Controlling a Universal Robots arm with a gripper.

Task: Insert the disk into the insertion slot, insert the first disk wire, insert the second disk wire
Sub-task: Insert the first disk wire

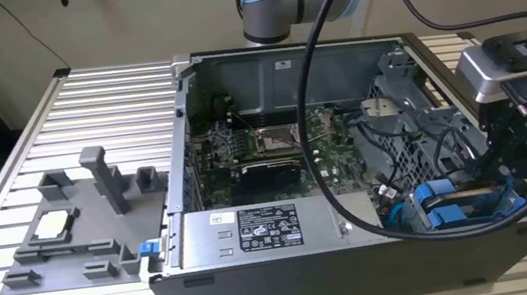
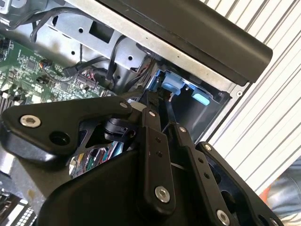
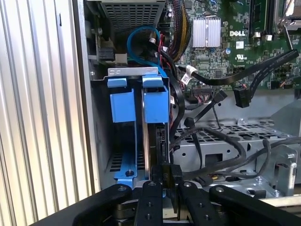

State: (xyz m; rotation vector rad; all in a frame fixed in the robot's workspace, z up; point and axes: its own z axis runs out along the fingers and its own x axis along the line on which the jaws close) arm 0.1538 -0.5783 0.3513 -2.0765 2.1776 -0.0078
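The disk (image 3: 155, 104) stood on edge in the insertion slot (image 3: 96, 141), its blue frame just beside the other blue carrier (image 3: 121, 101), so seating looked done. The hand (image 3: 168, 173) sat at the disk's exposed end, fingers drawn together and apparently clamped on a black plug (image 3: 171, 168), though the pinch was partly hidden. Its wire (image 3: 211, 167) trailed toward the cage. The plug seemed small and stiff and the wire limp, so holding the plug body suited best. The disk likely tolerated little forcing.
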